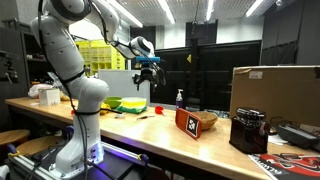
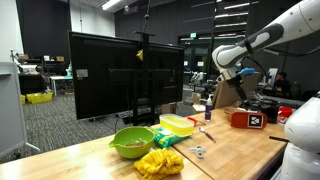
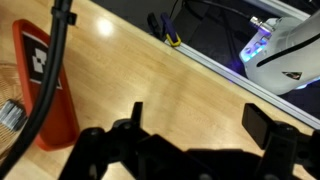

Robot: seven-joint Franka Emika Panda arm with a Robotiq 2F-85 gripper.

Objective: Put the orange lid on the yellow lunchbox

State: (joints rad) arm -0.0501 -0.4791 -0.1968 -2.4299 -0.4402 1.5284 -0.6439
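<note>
The orange lid (image 1: 187, 120) stands tilted on its edge against the tan woven bowl (image 1: 205, 119). Its white mark faces outward. It also shows in an exterior view (image 2: 245, 118) and at the left of the wrist view (image 3: 45, 85). The yellow lunchbox (image 2: 178, 124) lies flat and uncovered on the wooden table, behind a green bowl (image 2: 132, 142). My gripper (image 1: 147, 70) (image 2: 243, 74) hangs in the air well above the table, between the lunchbox and the lid. It is open and empty in the wrist view (image 3: 200, 125).
A crumpled yellow cloth (image 2: 160, 162) lies next to the green bowl. A small bottle (image 1: 180, 98), a black machine (image 1: 248, 130) and a cardboard box (image 1: 275, 88) stand near the lid. Small items (image 2: 198, 151) lie on the table. A large dark screen (image 2: 125, 75) stands behind.
</note>
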